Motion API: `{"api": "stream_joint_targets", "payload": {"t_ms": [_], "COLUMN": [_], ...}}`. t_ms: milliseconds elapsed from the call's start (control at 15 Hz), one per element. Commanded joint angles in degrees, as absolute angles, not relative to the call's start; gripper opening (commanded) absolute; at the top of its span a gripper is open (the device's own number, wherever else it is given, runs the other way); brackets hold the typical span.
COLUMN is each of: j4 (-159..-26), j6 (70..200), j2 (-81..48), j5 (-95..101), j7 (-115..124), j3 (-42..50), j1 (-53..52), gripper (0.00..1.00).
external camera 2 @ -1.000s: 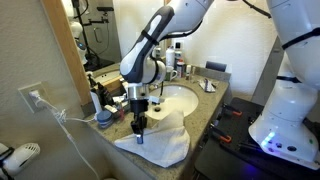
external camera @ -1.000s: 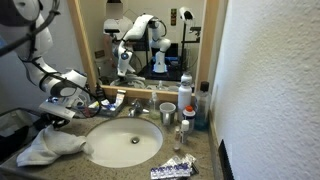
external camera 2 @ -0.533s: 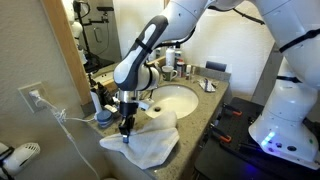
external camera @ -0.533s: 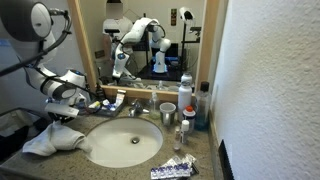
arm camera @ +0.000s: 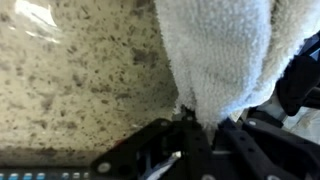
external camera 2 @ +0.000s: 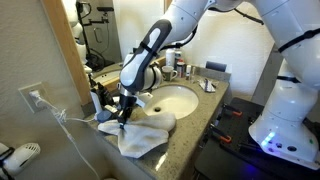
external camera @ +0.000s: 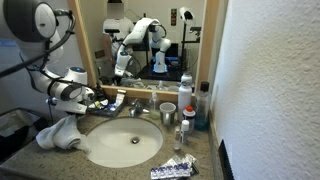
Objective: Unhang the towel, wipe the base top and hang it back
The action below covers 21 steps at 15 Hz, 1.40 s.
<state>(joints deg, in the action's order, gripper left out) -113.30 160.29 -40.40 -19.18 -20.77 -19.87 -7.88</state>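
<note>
The pale grey-white terry towel (external camera: pixel 60 133) lies bunched on the speckled granite base top (external camera: pixel 195 160) at the sink's side; it also shows in the other exterior view (external camera 2: pixel 140 136) and fills the upper right of the wrist view (arm camera: pixel 225 55). My gripper (external camera 2: pixel 124 110) is shut on a fold of the towel (arm camera: pixel 195 118) and lifts that part just above the counter (arm camera: pixel 80 70). The oval white basin (external camera: pixel 125 142) sits next to the towel.
Bottles, a metal cup (external camera: pixel 167 112) and a blue bottle (external camera: pixel 187 95) stand along the mirror side of the counter. A foil packet (external camera: pixel 172 169) lies at the front edge. A faucet (external camera: pixel 133 108) is behind the basin. A wall socket with cord (external camera 2: pixel 36 98) is near the towel.
My gripper has dragged the towel across the counter toward the back edge near the mirror. The towel stays bunched and partly lifted.
</note>
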Motion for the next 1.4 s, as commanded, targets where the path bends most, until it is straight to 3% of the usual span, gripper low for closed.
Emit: {"api": "stream_joint_targets", "payload": {"t_ms": [0,667,1333], "j4": [-116.5,-114.9,-113.5], "j6": [159.6,140.4,117.0], "j2": [-40.0,-40.0,-39.7], "j5": [-16.4,-19.1,-19.8], "j7": [-16.8,-17.0,-13.9], "j3": [-19.8,-21.3,-14.5], "j1": [-5.1,1.1,1.3], "gripper": [0.04,0.04,0.04]}}
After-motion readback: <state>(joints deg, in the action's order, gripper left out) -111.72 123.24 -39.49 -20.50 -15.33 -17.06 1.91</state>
